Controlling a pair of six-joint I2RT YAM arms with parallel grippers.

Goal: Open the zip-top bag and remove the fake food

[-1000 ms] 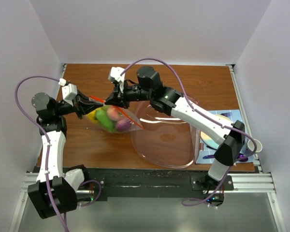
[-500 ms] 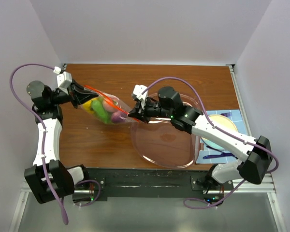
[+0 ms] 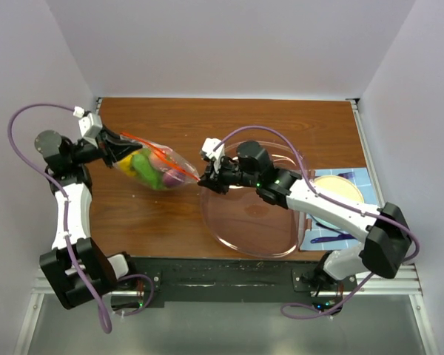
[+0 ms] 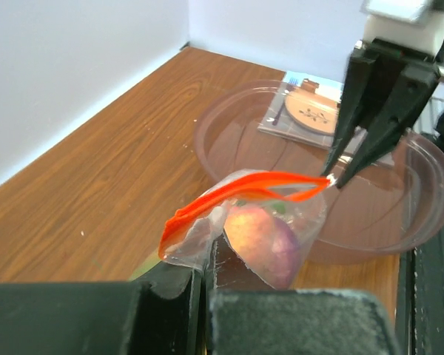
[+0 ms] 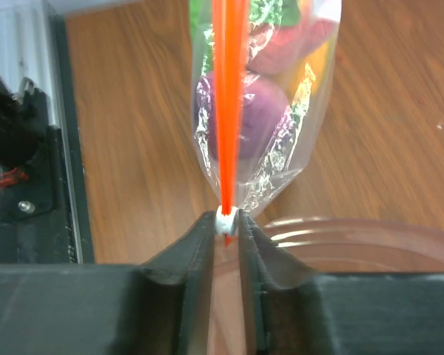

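Observation:
The zip-top bag (image 3: 154,167) is stretched in the air between my two grippers, over the left part of the table. Its red-orange zip strip (image 3: 157,151) runs along the top. My left gripper (image 3: 111,147) is shut on the bag's left corner (image 4: 192,240). My right gripper (image 3: 200,177) is shut on the white zip slider (image 5: 227,220) at the strip's right end, just beside the bowl's rim. The fake food (image 3: 144,168), yellow, green, pink and purple pieces, is inside the bag. A purple piece (image 5: 255,111) and a peach-coloured piece (image 4: 257,235) show through the plastic.
The large clear pinkish bowl (image 3: 240,225) stands right of the bag, under my right arm. A blue mat with a yellow plate (image 3: 339,189) and purple cutlery lies at the right edge, with a white cup (image 3: 391,222) near it. White walls enclose the table.
My right gripper has travelled along the zip strip from its left end to its right end, toward the bowl. My left gripper has pulled the bag's corner to the left.

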